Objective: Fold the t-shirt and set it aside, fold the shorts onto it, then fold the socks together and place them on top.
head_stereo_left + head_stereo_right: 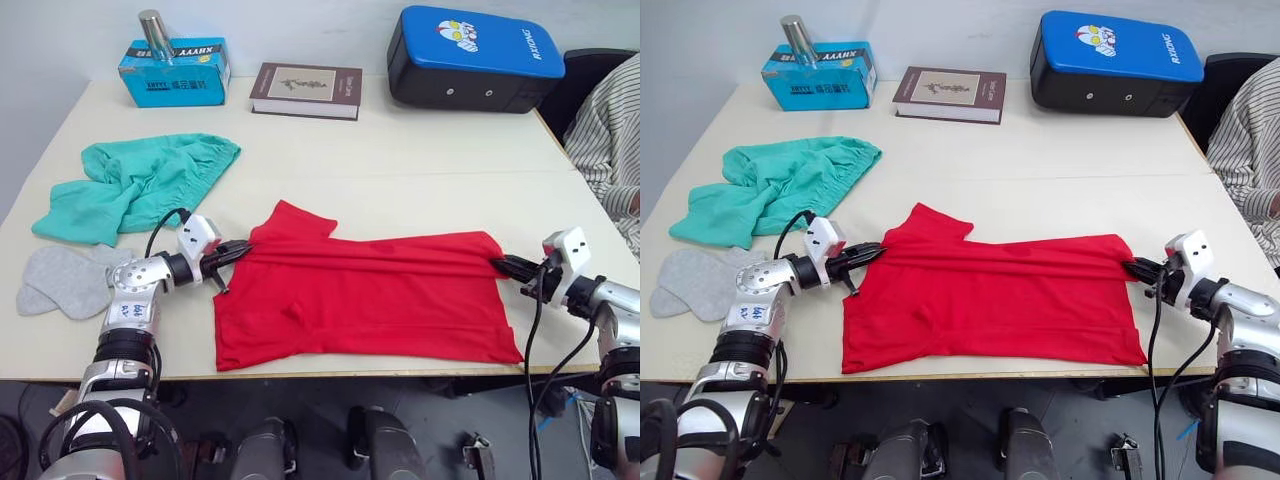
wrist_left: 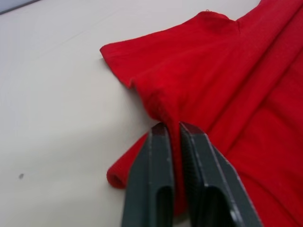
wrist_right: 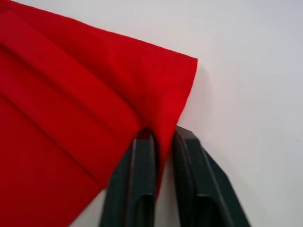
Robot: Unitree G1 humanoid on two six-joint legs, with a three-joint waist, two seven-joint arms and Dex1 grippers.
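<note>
Both ends of the t-shirt (image 1: 365,290) pinched, left gripper (image 1: 240,254) and right gripper (image 1: 503,265) each clamped on cloth (stretched taut, seemingly for folding).

Silver arms, black joint rings, black cables, white wrist blocks, black two-finger jaws.
</note>
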